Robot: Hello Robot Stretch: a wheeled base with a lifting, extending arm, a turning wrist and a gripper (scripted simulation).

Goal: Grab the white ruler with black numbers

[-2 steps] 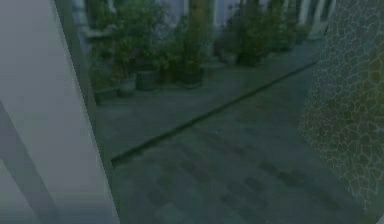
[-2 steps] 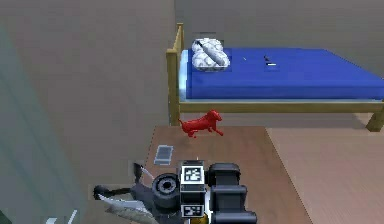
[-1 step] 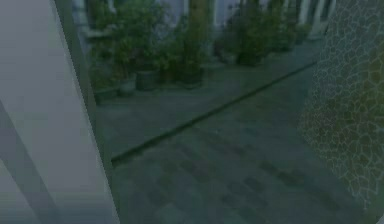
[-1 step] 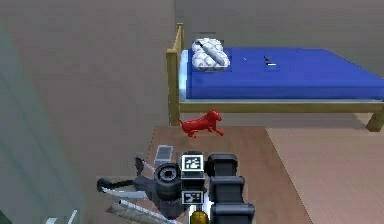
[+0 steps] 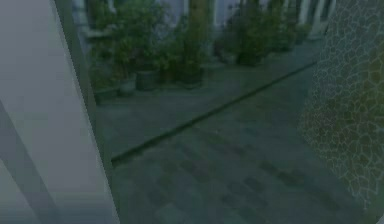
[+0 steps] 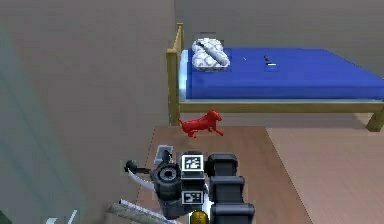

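My arm [image 6: 228, 195] rises as a dark square bar from the bottom edge of the arm side view, and two white squares with black marks [image 6: 192, 164] sit at its far end. Just left of them is my gripper [image 6: 140, 168], its dark body and thin fingers set against a brown wooden table top and the foot of a grey wall [image 6: 80, 100]. I cannot make out the finger end well enough to tell whether it holds anything.

Farther out on the table top, a red dog figure [image 6: 203, 123] stands upright, just beside the near corner of a bed [image 6: 176, 80] with a light wooden frame. A blue mattress [image 6: 310, 75] covers the bed. On it, at the end toward the view's left, lies a crumpled white bundle [image 6: 210, 53] that may be a pillow or a blanket. Right of the bundle and apart from it, a thin pale thing [image 6: 268, 60] with a dark part lies flat on the mattress. It is too small for me to say whether it is the white ruler with black numbers.

In the forward view, a pale grey panel [image 5: 45, 110] stands close at the left. Beyond it is dark planked ground [image 5: 220, 170], crossed by a low step edge [image 5: 200, 118] running diagonally. A surface with a pale crackled pattern [image 5: 350, 110] stands at the view's right. Farthest off, a row of potted plants [image 5: 160, 50] lines the back.
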